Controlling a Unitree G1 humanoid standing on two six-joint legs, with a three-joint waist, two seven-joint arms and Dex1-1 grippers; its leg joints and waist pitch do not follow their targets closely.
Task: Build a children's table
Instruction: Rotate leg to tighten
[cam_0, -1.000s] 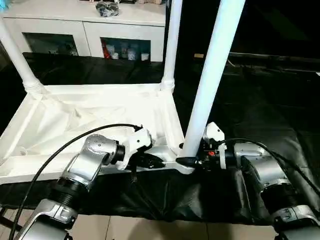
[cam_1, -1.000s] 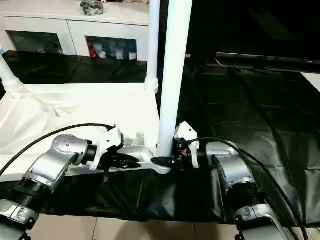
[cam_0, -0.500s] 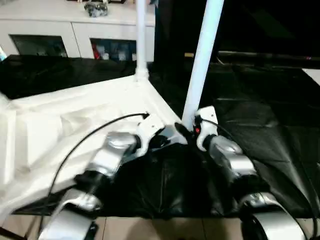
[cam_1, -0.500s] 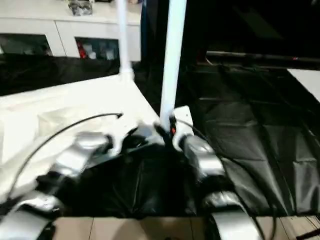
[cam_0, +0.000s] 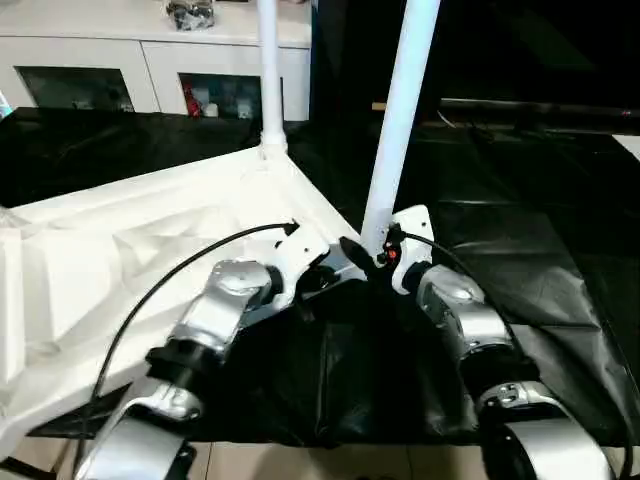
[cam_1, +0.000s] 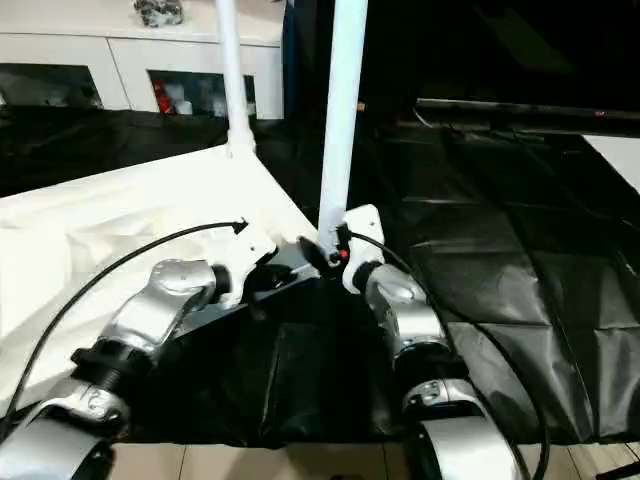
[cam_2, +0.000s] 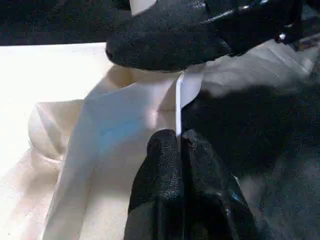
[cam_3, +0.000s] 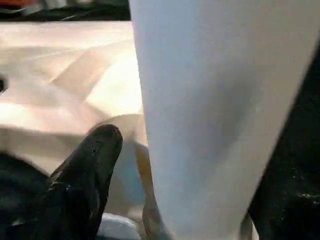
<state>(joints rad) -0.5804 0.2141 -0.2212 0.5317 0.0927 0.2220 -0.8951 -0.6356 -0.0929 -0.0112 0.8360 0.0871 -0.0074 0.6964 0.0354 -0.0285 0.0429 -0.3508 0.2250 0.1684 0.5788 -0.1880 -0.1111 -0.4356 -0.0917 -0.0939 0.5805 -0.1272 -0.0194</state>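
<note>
The children's table (cam_0: 150, 240) lies upside down on the black-draped tabletop (cam_0: 530, 230), its ribbed underside facing up, and the step in hand looks like seating the near leg (cam_0: 400, 120) into its corner socket (cam_0: 352, 262). The left end effector (cam_2: 179, 150) is pinched tight on a thin edge of the frame (cam_2: 178, 100) right beside that socket, steadying the piece. The right end effector (cam_1: 318, 252) sits at the base of the near leg; the right wrist view shows one black finger (cam_3: 97, 150) beside the tube and apart from it, but the other finger is hidden, so whether it holds the tube cannot be told. To do this well, the leg likely needs to be kept upright and pushed straight down its own axis while the left end effector braces the frame against sliding on the slippery cloth; a tilted push could jam the tube or lever the light plastic off the tabletop's near edge. The table is smooth white plastic with shallow moulded ribs and rounded corners, and a second leg (cam_0: 268, 70) stands upright at the far corner, with the near leg a long tapered white tube of the same kind.
</note>
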